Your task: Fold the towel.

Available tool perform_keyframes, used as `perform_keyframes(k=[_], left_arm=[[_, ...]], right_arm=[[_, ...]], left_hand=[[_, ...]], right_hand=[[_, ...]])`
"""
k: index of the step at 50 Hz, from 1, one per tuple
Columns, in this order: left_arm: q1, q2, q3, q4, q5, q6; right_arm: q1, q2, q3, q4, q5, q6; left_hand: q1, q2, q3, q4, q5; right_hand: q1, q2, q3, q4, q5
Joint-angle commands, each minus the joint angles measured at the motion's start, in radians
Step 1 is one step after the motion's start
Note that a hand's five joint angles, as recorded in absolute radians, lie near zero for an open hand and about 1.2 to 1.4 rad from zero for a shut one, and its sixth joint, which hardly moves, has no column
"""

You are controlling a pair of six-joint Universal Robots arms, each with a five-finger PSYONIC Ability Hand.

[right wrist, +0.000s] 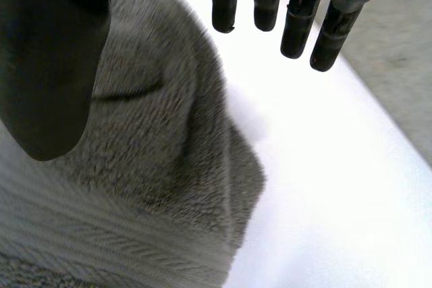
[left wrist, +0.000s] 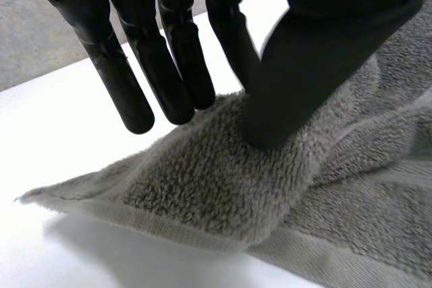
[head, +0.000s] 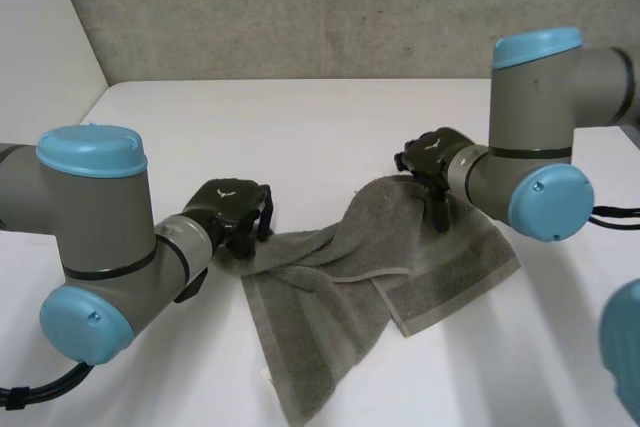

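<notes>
A grey towel [head: 322,312] lies crumpled and partly folded over itself in the middle of the white table [head: 300,122]. My left hand [head: 232,205] is at the towel's left corner. In the left wrist view its other fingers [left wrist: 169,52] are straight above the table just off the cloth edge, and its thumb and index finger pinch the towel [left wrist: 223,187]. My right hand [head: 432,159] hovers over the towel's far right corner. In the right wrist view its fingers [right wrist: 297,18] are straight and spread from the thumb, with the towel [right wrist: 155,153] lying loose beneath.
A grey concrete wall [head: 300,7] runs behind the table's far edge. Bare table [head: 560,347] lies to the right of the towel, and more beyond it and to the left. Both grey arms reach in from the sides.
</notes>
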Motion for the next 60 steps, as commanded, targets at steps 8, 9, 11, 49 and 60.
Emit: perform_keyframes(k=[8, 9, 11, 49, 60], left_arm=[[0.031, 0.041, -0.035, 0.124, -0.006, 0.007], [0.031, 0.040, -0.043, 0.138, -0.006, 0.009], [0.033, 0.038, -0.050, 0.147, -0.007, 0.010], [0.185, 0.039, -0.158, 0.164, 0.008, 0.257], [0.180, -0.026, -0.158, 0.239, 0.010, 0.252]], right_arm=[[-0.004, -0.558, 0.715, -0.349, 0.001, 0.187], [-0.004, -0.558, 0.716, -0.349, 0.001, 0.187], [0.003, -0.615, 0.844, -0.364, -0.007, 0.170], [0.007, -0.494, 1.167, -0.677, -0.142, 0.228], [0.018, -0.435, 1.123, -0.713, -0.082, 0.234]], left_hand=[[-0.595, -0.592, -0.616, -0.614, -0.610], [-0.598, -0.595, -0.619, -0.617, -0.613], [-0.601, -0.598, -0.622, -0.620, -0.616], [-0.645, -0.642, -0.666, -0.664, -0.660], [-0.643, -0.639, -0.663, -0.661, -0.657]], right_hand=[[0.259, 0.243, 0.249, 0.232, 0.257], [0.260, 0.244, 0.250, 0.233, 0.258], [0.347, 0.332, 0.338, 0.321, 0.345], [0.119, 0.103, 0.109, 0.092, 0.117], [0.142, 0.126, 0.133, 0.115, 0.140]])
